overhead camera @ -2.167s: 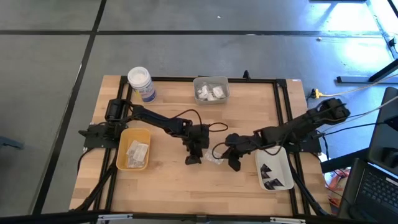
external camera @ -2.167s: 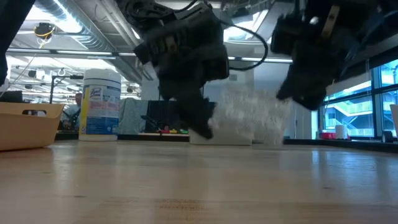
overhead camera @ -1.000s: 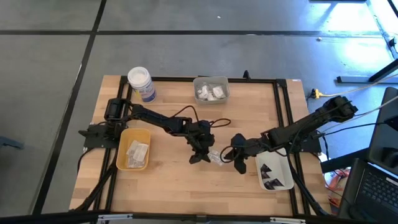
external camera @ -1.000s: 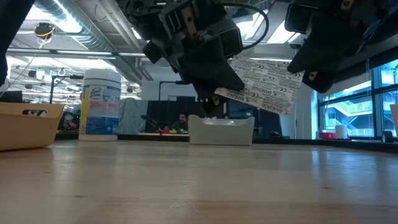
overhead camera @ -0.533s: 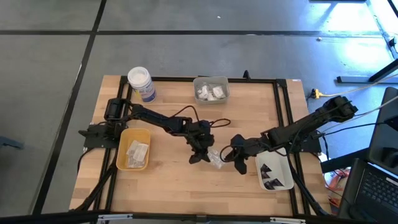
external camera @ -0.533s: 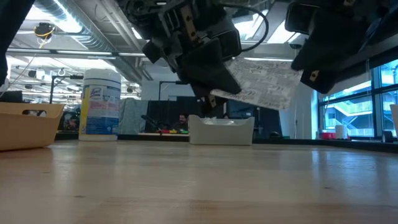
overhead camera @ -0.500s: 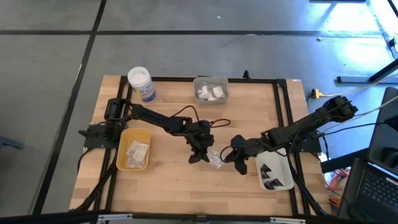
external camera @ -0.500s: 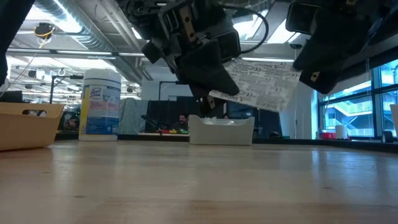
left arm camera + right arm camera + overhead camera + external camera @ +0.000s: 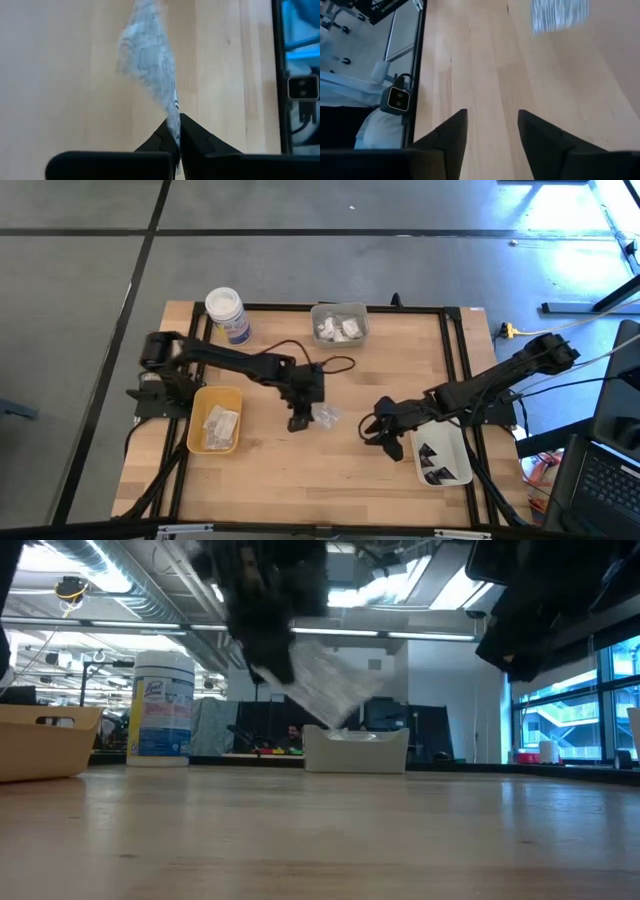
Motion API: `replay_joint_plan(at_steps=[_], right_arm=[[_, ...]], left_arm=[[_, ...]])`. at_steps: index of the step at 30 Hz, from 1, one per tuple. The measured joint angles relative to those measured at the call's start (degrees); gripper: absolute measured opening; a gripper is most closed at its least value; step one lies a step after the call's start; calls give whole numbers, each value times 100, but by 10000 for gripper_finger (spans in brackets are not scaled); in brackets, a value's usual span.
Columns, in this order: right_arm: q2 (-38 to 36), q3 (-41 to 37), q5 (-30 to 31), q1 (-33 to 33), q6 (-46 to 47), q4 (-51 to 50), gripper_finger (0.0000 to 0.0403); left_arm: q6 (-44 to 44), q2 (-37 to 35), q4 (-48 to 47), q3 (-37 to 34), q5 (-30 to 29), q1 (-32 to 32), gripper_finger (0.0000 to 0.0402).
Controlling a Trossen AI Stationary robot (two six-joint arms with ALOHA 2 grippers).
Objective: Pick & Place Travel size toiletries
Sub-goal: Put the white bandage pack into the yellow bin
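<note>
Some way from the yellow tray (image 9: 197,405), toward the middle of the surface (image 9: 330,470), the left hand (image 9: 297,420) carries a clear crinkly blister pack (image 9: 325,416) clear of the wood. The left wrist view shows its two fingers pressed together on one edge of the pack (image 9: 148,60), which hangs from that pinch with printed foil showing. From the low view the pack (image 9: 330,680) hangs in the air, above the tabletop and in front of the clear tray (image 9: 356,750) at the far edge.

The right hand (image 9: 380,435) hovers near the white tray (image 9: 455,448), well apart from the pack, its fingers (image 9: 449,135) spread with only bare wood between them; it holds nothing.

The step in hand appears to be the carry: the pack is lifted and held by the left arm alone. The yellow tray already holds pale packets (image 9: 220,425), so it is the likely destination, while the white tray holds small dark wedges (image 9: 433,462) and the clear tray (image 9: 340,323) holds white lumpy packets.

The next move calls for swinging the left hand over the yellow tray, lowering until the dangling pack sits inside the rim, then spreading the fingers. Because the pack is gripped by one edge only, it may swing or twist, so a steady, unhurried carry seems wise.
</note>
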Motion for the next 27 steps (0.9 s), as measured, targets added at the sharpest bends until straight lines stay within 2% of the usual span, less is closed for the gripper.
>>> replay_joint_plan(at_steps=[10,17,20,27], right_arm=[[-23,0,87,-50,-31,-27,183],[-23,0,84,-182,-131,-51,167],[-23,0,36,-236,-136,-52,162],[-23,-2,-60,-274,-138,-51,155]], left_arm=[[-584,-1823,-1814,0,-1742,-789,3],[-1410,-2621,-3483,0,-2876,-1589,3],[-1968,-2749,-4184,0,-3074,-1907,3],[-3116,-2774,-5596,-2,-3096,-2586,3]])
